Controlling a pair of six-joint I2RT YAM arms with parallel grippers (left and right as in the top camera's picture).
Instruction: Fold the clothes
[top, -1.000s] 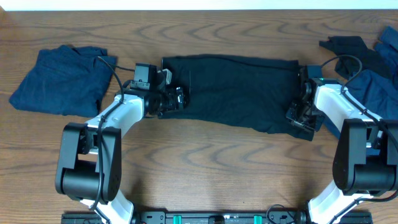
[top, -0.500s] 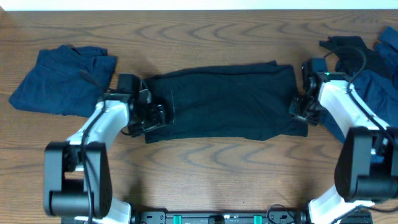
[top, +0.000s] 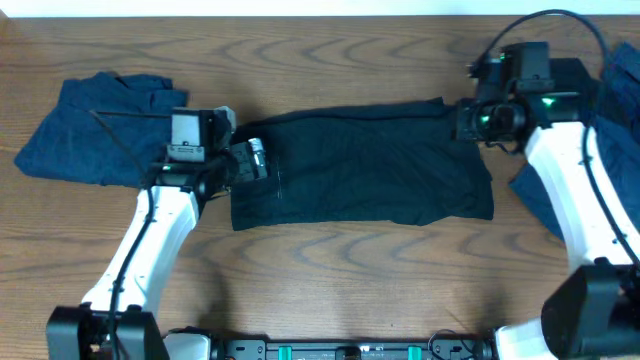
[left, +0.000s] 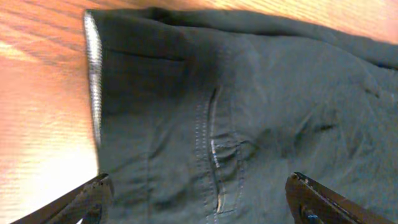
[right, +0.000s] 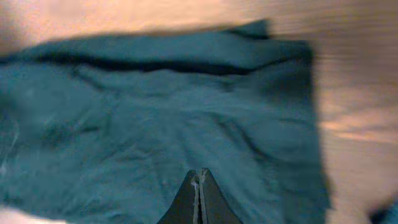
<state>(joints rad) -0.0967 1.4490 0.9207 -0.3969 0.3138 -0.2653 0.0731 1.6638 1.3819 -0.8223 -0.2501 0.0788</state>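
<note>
The black shorts lie flat and folded across the middle of the table, with the waist end to the left. In the left wrist view their zip fly and pale waistband edge show. My left gripper hovers open over the waist end, its fingers wide apart and holding nothing. My right gripper is shut and empty above the shorts' far right corner, and the cloth lies loose under it.
A folded dark-blue garment lies at the far left of the wooden table. More navy and dark pieces are heaped at the right edge, behind and beside the right arm.
The shorts were drawn leftward and laid down. Both arms then rose off them. The right gripper let go, moved to the far right corner and shut. The left gripper backed off to the left.
</note>
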